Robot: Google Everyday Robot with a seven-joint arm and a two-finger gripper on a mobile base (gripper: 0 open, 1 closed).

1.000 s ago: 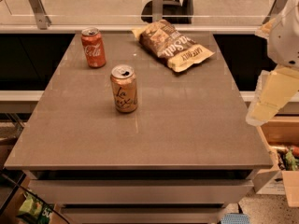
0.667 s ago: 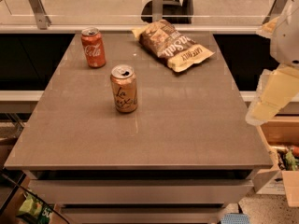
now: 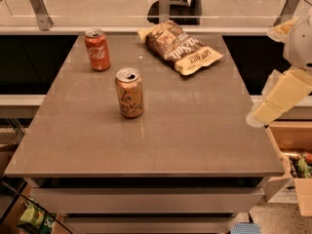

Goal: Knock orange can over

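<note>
Nothing on the desk has moved since a second ago. Your gripper [image 3: 280, 99] hangs off the desk's [image 3: 195, 135] right edge; it is open. Two cans stand upright: the orange can [image 3: 129, 92] left of centre and a red can [image 3: 97, 49] behind it. One chip bag [image 3: 180, 48] lies at the back.

Hand [image 3: 279, 100] half off right edge

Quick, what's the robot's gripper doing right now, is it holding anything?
Gripper: hangs beyond the right edge of the table, far from the orange can; nothing seen in it; it is open.
</note>
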